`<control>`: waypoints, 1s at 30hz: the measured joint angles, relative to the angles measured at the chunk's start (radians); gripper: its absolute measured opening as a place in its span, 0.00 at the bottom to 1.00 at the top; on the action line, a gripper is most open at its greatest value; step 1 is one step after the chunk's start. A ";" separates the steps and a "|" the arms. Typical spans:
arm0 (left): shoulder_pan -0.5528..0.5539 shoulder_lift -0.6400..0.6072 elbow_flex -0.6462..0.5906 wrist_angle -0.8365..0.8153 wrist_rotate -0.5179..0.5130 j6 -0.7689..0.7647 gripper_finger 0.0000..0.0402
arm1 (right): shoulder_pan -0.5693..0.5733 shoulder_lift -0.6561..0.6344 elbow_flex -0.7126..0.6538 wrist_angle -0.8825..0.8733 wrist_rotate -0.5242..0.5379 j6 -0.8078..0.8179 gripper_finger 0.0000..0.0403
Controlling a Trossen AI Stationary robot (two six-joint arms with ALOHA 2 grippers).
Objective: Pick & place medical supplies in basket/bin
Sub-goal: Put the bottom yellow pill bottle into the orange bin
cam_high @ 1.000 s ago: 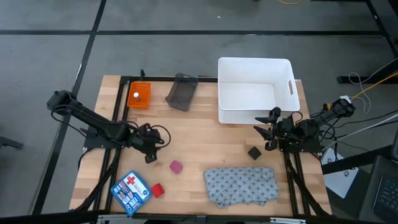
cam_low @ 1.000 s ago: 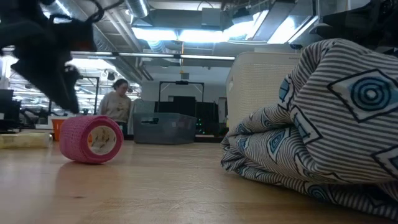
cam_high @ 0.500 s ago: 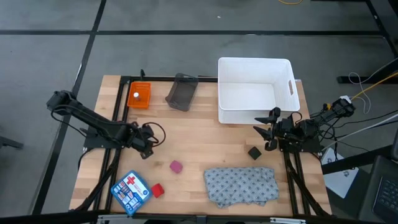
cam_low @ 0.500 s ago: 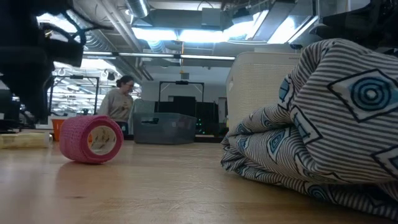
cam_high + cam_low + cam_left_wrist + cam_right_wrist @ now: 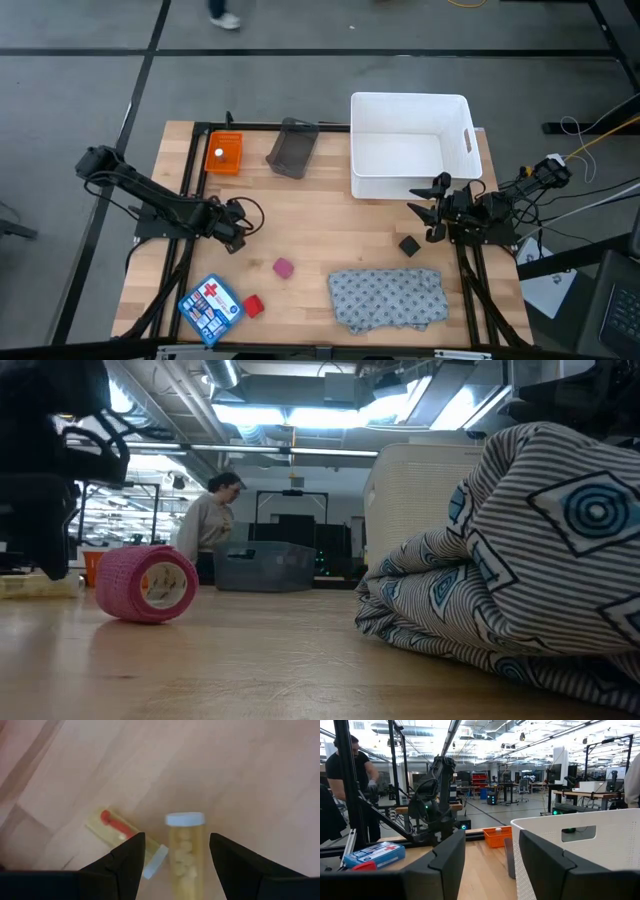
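My left gripper [image 5: 174,866] is open and points steeply down over the table's left part [image 5: 232,234]. Its fingers stand on either side of a tan vial [image 5: 186,854] with a white cap, which lies on its side on the wood. A second vial [image 5: 126,834], with something red inside, lies on its side next to it. Both vials are hidden under the gripper in the high view. On the table lie a pink roll [image 5: 284,267], a red roll [image 5: 253,306], a black block [image 5: 408,245] and a grey patterned cloth [image 5: 388,297]. My right gripper [image 5: 433,208] waits open by the white bin [image 5: 410,148].
A grey tray [image 5: 292,148] and an orange box [image 5: 224,153] stand at the far left. A blue first-aid kit [image 5: 210,307] lies at the near left corner. Bare wood lies between the pink roll and the bin. A person [image 5: 212,525] walks in the room behind.
My left gripper has sunk toward the table and shifted a little toward the far left, tipping more steeply downward and rolling about its own line. Its fingers have kept the same gap. The person behind the table has walked to the right.
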 joint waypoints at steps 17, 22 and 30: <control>0.073 -0.001 -0.088 0.084 -0.005 -0.003 0.46 | 0.000 0.000 0.000 0.000 0.000 0.000 0.46; 0.091 -0.001 -0.089 0.091 0.003 0.004 0.37 | 0.000 0.000 0.000 0.000 0.000 0.000 0.46; 0.091 -0.004 -0.079 0.161 -0.014 0.062 0.26 | 0.000 0.000 0.000 0.000 0.000 0.000 0.46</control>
